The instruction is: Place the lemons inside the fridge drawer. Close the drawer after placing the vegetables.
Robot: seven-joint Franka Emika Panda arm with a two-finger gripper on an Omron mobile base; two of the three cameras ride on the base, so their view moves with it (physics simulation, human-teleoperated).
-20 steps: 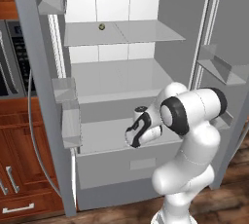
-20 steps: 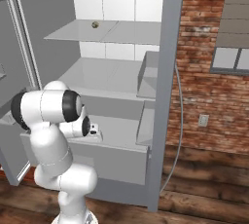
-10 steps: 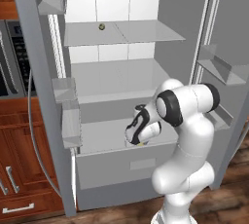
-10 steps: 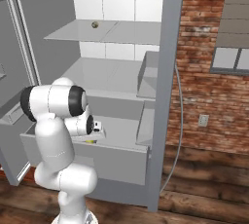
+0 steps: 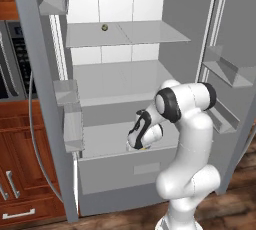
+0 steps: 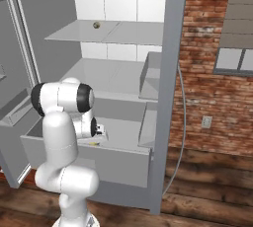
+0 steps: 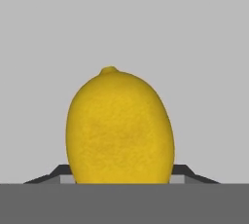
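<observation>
A bright-yellow lemon (image 7: 120,130) stands big and close in the hand view, pinched at its lower sides by my gripper (image 7: 121,174), which is shut on it. The fridge drawer (image 5: 115,174) is pulled out at the bottom of the open fridge. My gripper (image 5: 138,143) reaches down into the drawer's open top, near its front wall. A sliver of the lemon (image 5: 142,148) shows just below the hand. From the right side, the drawer (image 6: 118,164), my gripper (image 6: 97,136) and the yellow lemon (image 6: 93,143) show the same way.
A small dark round thing (image 5: 104,27) lies on the fridge's upper glass shelf (image 5: 150,33). Door bins (image 5: 67,109) jut from the open left door. Wooden cabinets (image 5: 20,169) stand at the left; a brick wall (image 6: 217,97) stands at the right.
The arm has shifted, but the hand stays at about the same height in the drawer with the lemon still held. The elbow has risen. The fridge and drawer have not moved.
</observation>
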